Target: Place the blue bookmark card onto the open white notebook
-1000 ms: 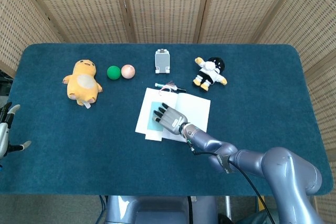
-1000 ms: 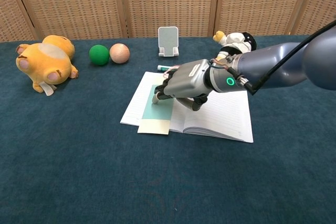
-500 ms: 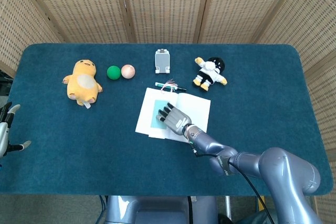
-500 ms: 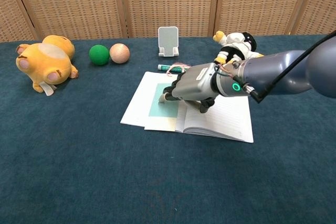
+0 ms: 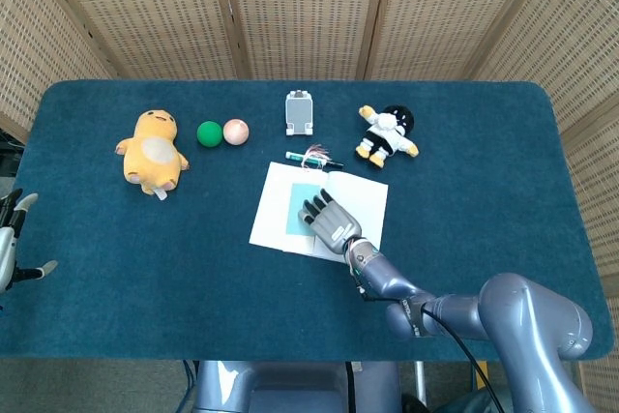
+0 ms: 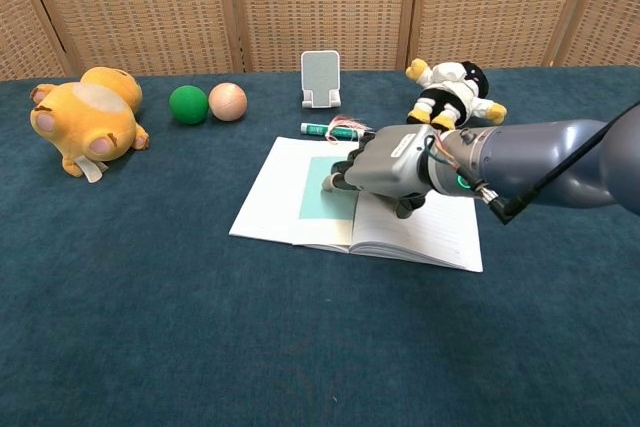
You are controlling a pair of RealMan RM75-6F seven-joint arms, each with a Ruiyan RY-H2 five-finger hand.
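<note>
Head view alone shows the left hand (image 5: 12, 239), fingers apart, holding nothing, at the table edge. Chest view shows the right hand (image 6: 385, 164) pressing fingertips on the flat rectangular blue bookmark card (image 6: 325, 200), lying on the white notebook (image 6: 420, 232).

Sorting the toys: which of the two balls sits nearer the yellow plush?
The green ball; the peach ball lies on its far side from the yellow plush.
</note>
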